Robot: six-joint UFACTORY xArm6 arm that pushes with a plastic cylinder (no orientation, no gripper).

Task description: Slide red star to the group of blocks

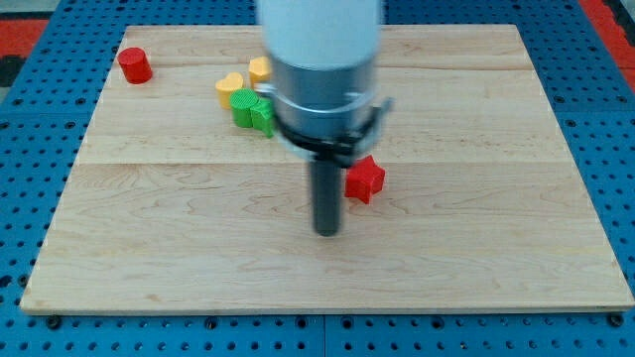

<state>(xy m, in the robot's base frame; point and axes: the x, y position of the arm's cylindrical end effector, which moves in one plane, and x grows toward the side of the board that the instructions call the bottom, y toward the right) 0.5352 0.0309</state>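
Red star (364, 179) just right of my tip (327, 232), slightly above, not touching.

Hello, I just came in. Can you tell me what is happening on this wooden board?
A robot arm pushes blocks with a dark rod. My tip is just left of and slightly below the red star, whether touching I cannot tell. The star is still apart from the group toward the view's upper left: two yellow blocks and green blocks. A red cylinder stands alone.

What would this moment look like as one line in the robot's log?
my tip: lower left of red star, apart | group: yellow heart, yellow block, green blocks at upper left | red cylinder far left
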